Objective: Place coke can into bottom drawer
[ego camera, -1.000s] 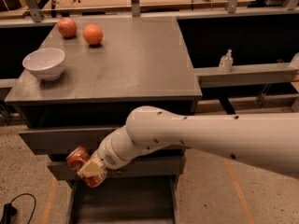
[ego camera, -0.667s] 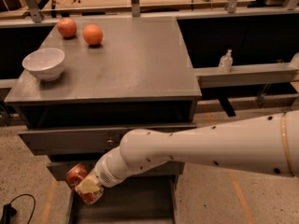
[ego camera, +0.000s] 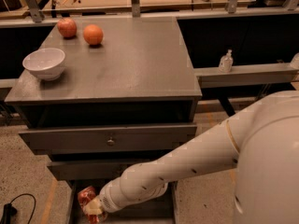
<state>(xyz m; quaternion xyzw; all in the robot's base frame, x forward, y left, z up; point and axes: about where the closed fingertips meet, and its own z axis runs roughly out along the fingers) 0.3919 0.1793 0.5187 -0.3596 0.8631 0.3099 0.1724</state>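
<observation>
Camera view, largest first: white arm [ego camera: 187, 167] slung lower than a second ago, down past the desk [ego camera: 140, 69] front to the open bottom drawer [ego camera: 154, 210]. Pincer [ego camera: 95, 208] clamped on the coke can [ego camera: 86, 196], now at the drawer's left side instead of level with the drawer above. Means placement looks close; likely remaining: lower, then let go.
</observation>
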